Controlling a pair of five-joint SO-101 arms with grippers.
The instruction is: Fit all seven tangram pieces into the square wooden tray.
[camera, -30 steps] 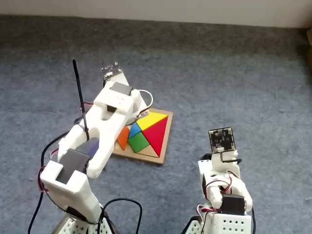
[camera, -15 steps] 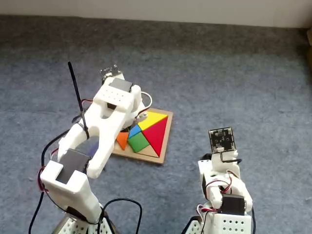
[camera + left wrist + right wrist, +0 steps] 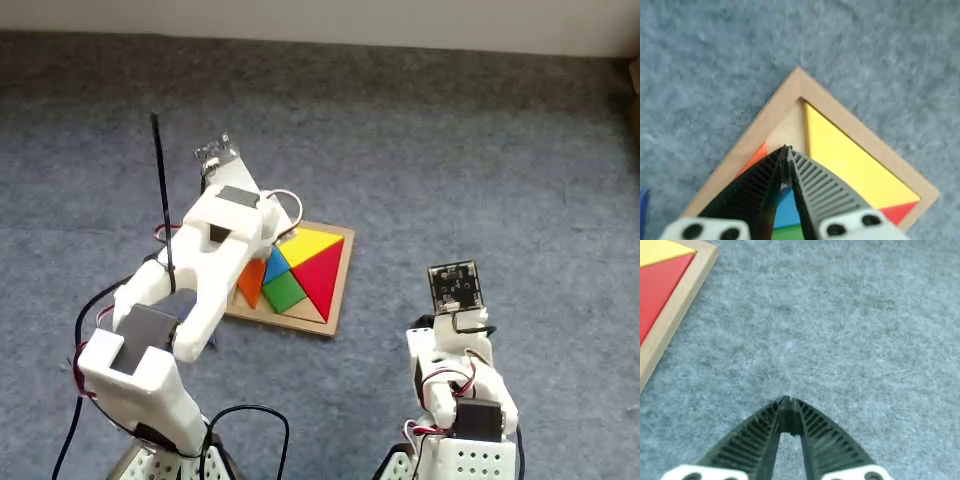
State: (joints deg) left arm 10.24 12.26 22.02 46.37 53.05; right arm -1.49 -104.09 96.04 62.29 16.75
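Over the far left corner of the square wooden tray (image 3: pixel 775 107), my left fingers (image 3: pixel 786 154) hang clenched tip to tip, grasping nothing I can make out. Beneath them lie a small blue piece (image 3: pixel 787 212) and an orange piece (image 3: pixel 754 157). Seated alongside are the yellow triangle (image 3: pixel 840 150), the large red triangle (image 3: pixel 325 275) and the green square (image 3: pixel 285 292). The tray rests flat on the grey felted desk (image 3: pixel 480 170).

A wedge of bare wood (image 3: pixel 787 127) shows between orange, yellow and the rim, so I judge the filling step to be late but unfinished. I count five colours; my own arm hides part of the tray.

A dark blue sliver (image 3: pixel 642 200) lies on the desk just off the tray; I cannot tell its shape. If it is a piece, the next move calls for releasing, lifting clear, and taking it.

My right fingers (image 3: pixel 786 404) are clenched, unloaded, low over the desk, well apart from the tray.
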